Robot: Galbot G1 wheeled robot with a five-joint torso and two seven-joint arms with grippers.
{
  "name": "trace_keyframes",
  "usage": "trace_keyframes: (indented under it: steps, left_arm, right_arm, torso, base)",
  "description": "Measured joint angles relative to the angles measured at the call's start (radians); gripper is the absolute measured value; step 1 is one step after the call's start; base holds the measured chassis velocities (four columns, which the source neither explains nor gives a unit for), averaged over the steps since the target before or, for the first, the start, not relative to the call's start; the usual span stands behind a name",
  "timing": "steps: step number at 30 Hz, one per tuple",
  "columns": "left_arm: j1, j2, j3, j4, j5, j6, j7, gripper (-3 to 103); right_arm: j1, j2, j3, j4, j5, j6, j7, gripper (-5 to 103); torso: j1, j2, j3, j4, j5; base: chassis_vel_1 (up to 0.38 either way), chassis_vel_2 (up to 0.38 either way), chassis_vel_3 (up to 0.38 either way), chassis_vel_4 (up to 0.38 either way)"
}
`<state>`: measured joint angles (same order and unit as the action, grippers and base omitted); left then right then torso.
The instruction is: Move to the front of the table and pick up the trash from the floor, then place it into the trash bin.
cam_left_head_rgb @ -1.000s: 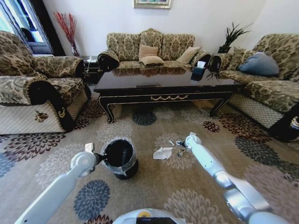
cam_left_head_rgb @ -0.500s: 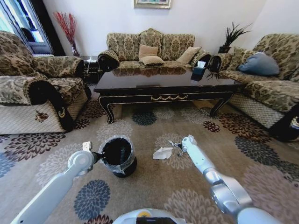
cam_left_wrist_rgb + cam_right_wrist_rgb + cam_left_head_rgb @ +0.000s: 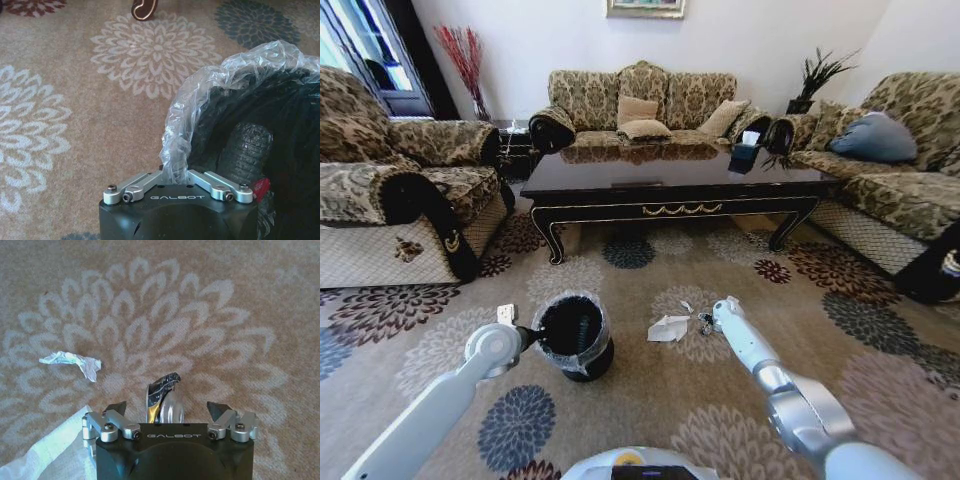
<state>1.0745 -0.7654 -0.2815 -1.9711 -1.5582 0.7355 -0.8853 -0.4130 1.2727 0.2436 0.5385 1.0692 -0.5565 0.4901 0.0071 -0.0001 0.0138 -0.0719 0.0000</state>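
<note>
I see the trash bin [image 3: 574, 337] lower left of centre, its liner [image 3: 200, 105] clamped by my left gripper [image 3: 177, 176]. Right gripper [image 3: 170, 410], fingers apart, straddles a shiny scrap [image 3: 164, 400]; wrapper [image 3: 668, 328] lies beside. That arm has dipped slightly since.

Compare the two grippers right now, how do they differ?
The left gripper is shut on the trash bin liner at its rim; the right gripper is open. The left holds beside the bin; the right hangs low over the carpet, a shiny scrap between its fingers. Both bear the Galbot mark.
</note>
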Motion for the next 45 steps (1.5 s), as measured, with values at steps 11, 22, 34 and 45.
trace_keyframes:
  steps: [11,22,34,45]
  left_arm:
    - [0.003,-0.007,-0.003,0.0,-0.001,0.0,0.0,0]
    - [0.004,-0.01,-0.002,-0.001,-0.001,0.0,-0.001,0]
    - [-0.007,-0.036,0.026,-0.005,0.014,0.0,-0.006,0]
    - [-0.073,-0.133,0.126,0.017,0.036,0.0,-0.022,0]
  right_arm:
    - [-0.023,0.006,0.025,0.005,-0.009,-0.005,0.014,55]
    - [-0.037,-0.01,0.028,0.04,0.0,-0.012,0.021,25]
    - [-0.115,-0.083,0.002,0.23,0.099,-0.036,0.077,24]
    - [-0.302,-0.344,-0.071,0.821,0.243,-0.06,0.079,24]
  torso:
    - [0.0,0.0,0.0,-0.0003,0.0]
    - [0.0,0.0,0.0,0.0,-0.0001]
    - [0.0,0.0,0.0,0.0003,0.0005]
    - [0.0,0.0,0.0,0.0005,-0.0003]
  base:
    - [0.0,0.0,0.0,0.0]
    - [0.0,0.0,0.0,0.0]
    - [0.0,0.0,0.0,0.0]
    - [0.0,0.0,0.0,0.0]
